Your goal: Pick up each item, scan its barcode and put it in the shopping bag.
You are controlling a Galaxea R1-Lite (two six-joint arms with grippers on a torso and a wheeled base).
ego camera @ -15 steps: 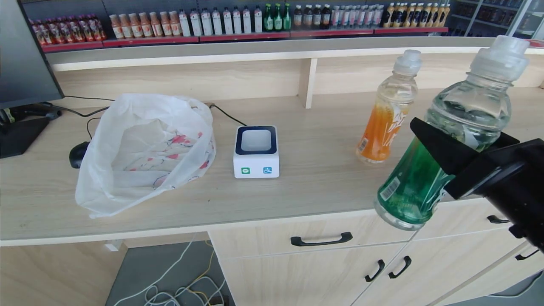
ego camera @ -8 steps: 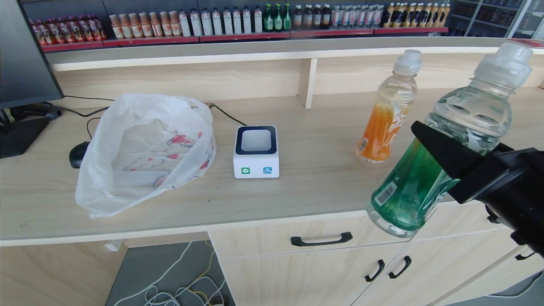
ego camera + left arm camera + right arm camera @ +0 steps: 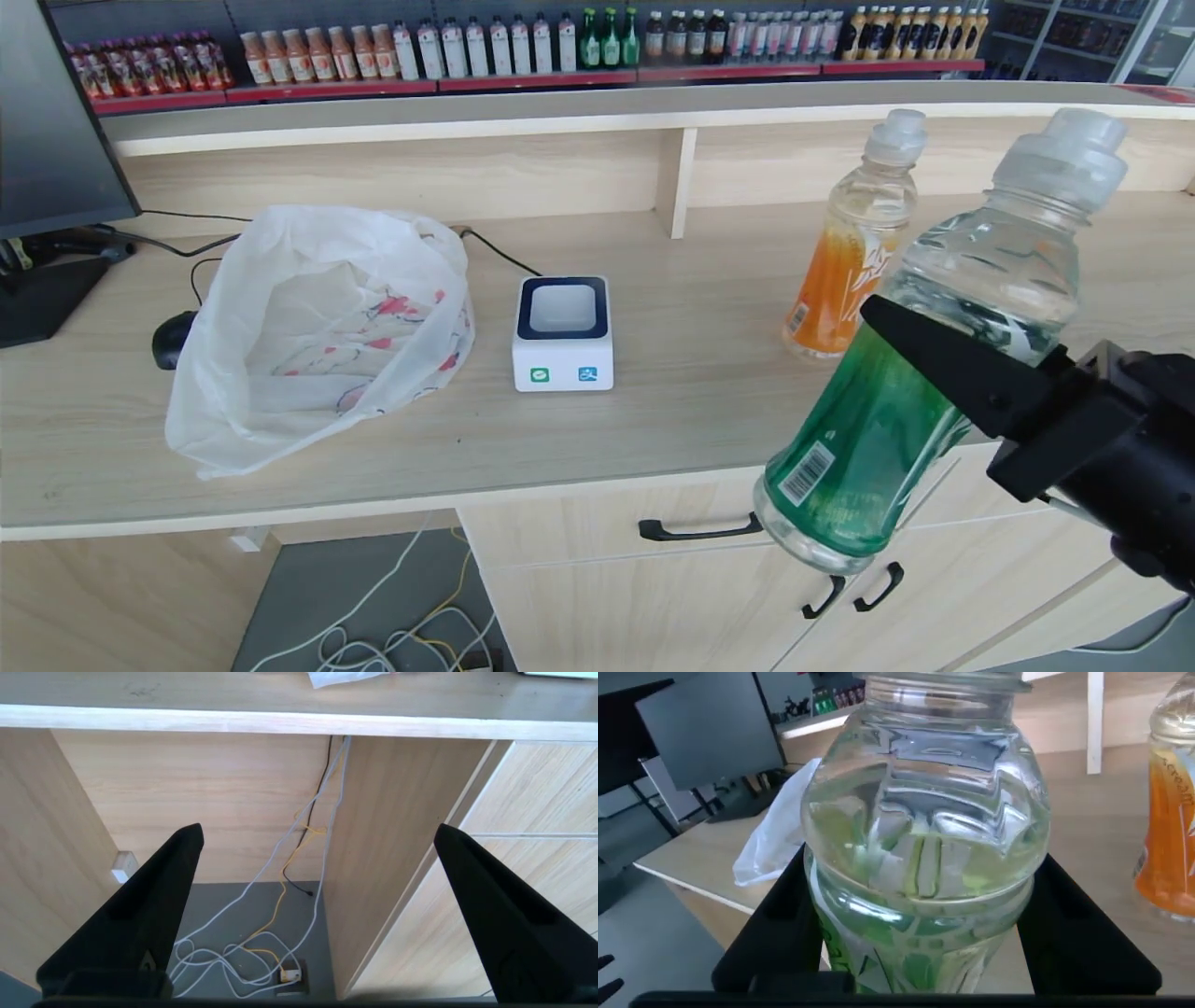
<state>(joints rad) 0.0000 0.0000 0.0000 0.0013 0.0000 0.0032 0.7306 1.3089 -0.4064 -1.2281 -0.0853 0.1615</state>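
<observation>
While the right gripper (image 3: 929, 887) clamps the green bottle (image 3: 868, 448) around its middle, the bottle hangs tilted just off the counter's (image 3: 691, 411) front edge near the right end, with its barcode showing low on its side. An orange bottle (image 3: 840, 280) stands upright near the right edge. The white scanner (image 3: 563, 333) sits mid-counter, and the plastic bag (image 3: 317, 327) lies open toward the left edge. The left gripper (image 3: 318, 835) hangs below the front edge, fingers spread wide, holding nothing.

Head view overlooks the counter (image 3: 672, 411) from above. Right wrist view shares it, close behind the bottle (image 3: 920, 859); left wrist view looks beneath.
</observation>
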